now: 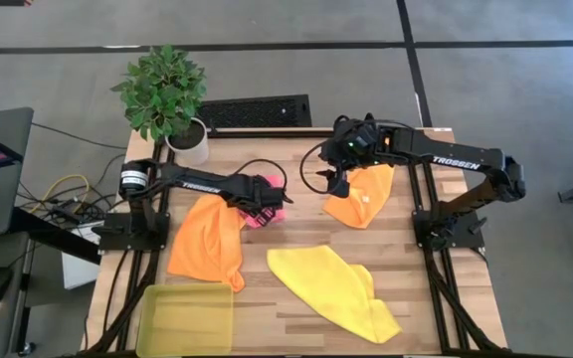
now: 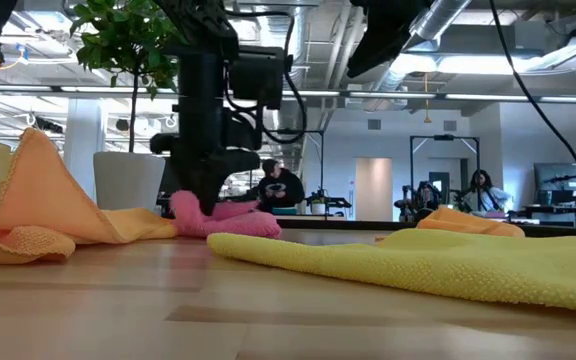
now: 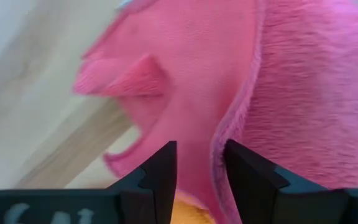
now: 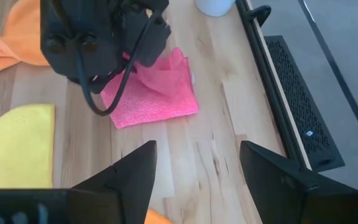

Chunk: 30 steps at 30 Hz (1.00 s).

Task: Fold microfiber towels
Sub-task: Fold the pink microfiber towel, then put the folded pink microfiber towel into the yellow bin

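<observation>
Pink towel (image 1: 267, 213) lies bunched mid-table, just beside the big orange towel (image 1: 207, 242). Left gripper (image 1: 264, 195) sits right on it; wrist view shows fingers (image 3: 160, 174) part open w/ a fold of pink edge by the right finger, not pinched. Yellow towel (image 1: 331, 288) spread flat toward front. 2nd orange towel (image 1: 363, 195) under right gripper (image 1: 338, 179), raised off the table, fingers (image 4: 129, 177) spread wide, nothing held. Yellow-green tray (image 1: 187, 320) at front left corner; potted plant (image 1: 167, 99) at back left.
</observation>
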### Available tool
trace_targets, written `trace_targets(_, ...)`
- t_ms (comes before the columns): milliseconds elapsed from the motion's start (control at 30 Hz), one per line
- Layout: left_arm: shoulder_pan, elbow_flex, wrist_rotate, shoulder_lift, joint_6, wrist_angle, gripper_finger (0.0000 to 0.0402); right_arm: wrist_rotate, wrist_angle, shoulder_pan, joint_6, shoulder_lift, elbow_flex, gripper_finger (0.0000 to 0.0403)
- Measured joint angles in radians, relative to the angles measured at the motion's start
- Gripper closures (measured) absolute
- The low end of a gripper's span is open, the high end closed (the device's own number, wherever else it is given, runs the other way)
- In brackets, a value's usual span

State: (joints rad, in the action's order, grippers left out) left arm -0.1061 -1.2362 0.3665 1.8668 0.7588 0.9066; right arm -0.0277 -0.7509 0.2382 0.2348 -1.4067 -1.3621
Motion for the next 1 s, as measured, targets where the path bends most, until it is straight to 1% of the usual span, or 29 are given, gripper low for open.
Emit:
trace_targets(133, -0.006, 0.0, 0.024, -0.01, 0.067, 0.059, 0.0276, 0.0, 0.0, 0.0, 0.0, 0.0, 0.0, 0.0148)
trace_targets(333, -0.007, 0.0, 0.04, -0.028, 0.094, 0.129, 0.0276, 0.0, 0.0, 0.0, 0.0, 0.0, 0.0, 0.0148)
trace_targets(433, -0.01, 0.0, 0.005, -0.028, 0.115, 0.136, 0.0276, 0.0, 0.0, 0.0, 0.0, 0.0, 0.0, 0.0148)
trace_targets(567, -0.012, -0.007, -0.069, -0.043, 0.127, 0.148, 0.0276, 0.0, -0.002, 0.0, 0.0, 0.0, 0.0, 0.0148)
trace_targets(667, -0.001, -0.041, -0.08, -0.087, 0.056, 0.144, 0.0276, 0.0, -0.001, 0.0, 0.0, 0.0, 0.0, 0.0148)
trace_targets(767, 0.032, -0.044, -0.082, -0.11, -0.09, 0.077, 0.0276, 0.0, -0.001, 0.0, 0.0, 0.0, 0.0, 0.0148)
trace_targets(833, 0.053, -0.043, -0.093, -0.108, -0.157, 0.034, 0.0276, 0.0, -0.001, 0.0, 0.0, 0.0, 0.0, 0.0148)
trace_targets(900, 0.063, -0.043, -0.131, -0.1, -0.177, 0.001, 0.0276, 0.0, -0.001, 0.0, 0.0, 0.0, 0.0, 0.0148)
trace_targets(1000, 0.063, -0.039, -0.182, -0.096, -0.131, -0.025, 0.0276, 0.0, -0.002, 0.0, 0.0, 0.0, 0.0, 0.0148)
